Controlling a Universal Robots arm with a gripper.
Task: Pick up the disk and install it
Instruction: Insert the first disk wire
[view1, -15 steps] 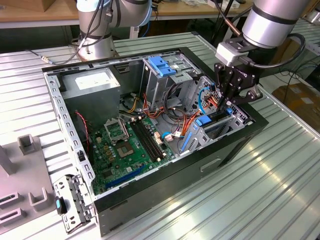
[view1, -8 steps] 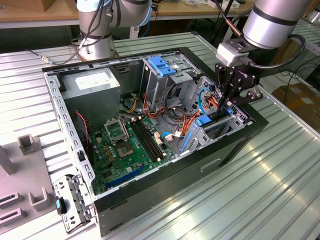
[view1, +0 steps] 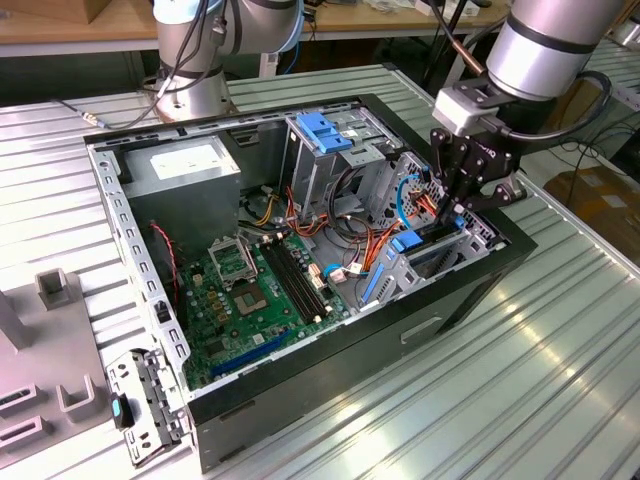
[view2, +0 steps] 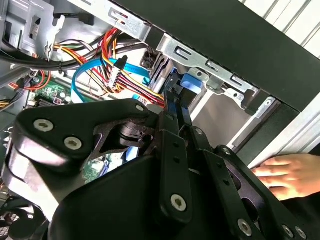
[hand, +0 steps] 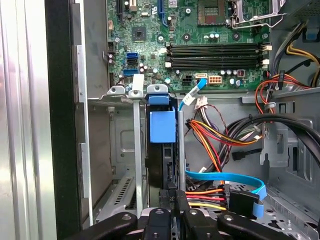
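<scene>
My gripper (hand: 172, 212) sat near the case's open rim, at the bay (view1: 440, 262) on the exterior view's right. Its fingers (hand: 167, 202) were narrow, pinched on the near edge of the disk (hand: 162, 155). In the first wrist view the disk stood on edge in the bay slot, a thin dark slab with its blue rail tab (hand: 163, 126) facing the camera. Its long axis ran straight away from the gripper, down the slot toward the motherboard (hand: 215, 45). So the disk lay directly ahead of the fingers, in line with them, between the slot's metal walls. I judged it partly seated; how deep, I could not tell.

Just beside the slot hung the power leads (hand: 215, 137) and a blue data cable (hand: 225, 177), close to the disk's path. In the second wrist view a person's hand (view2: 290, 175) rested near the case outside. Farther off, the drive cage (view1: 325, 150) and power supply (view1: 185, 170) stood well apart from the gripper.
</scene>
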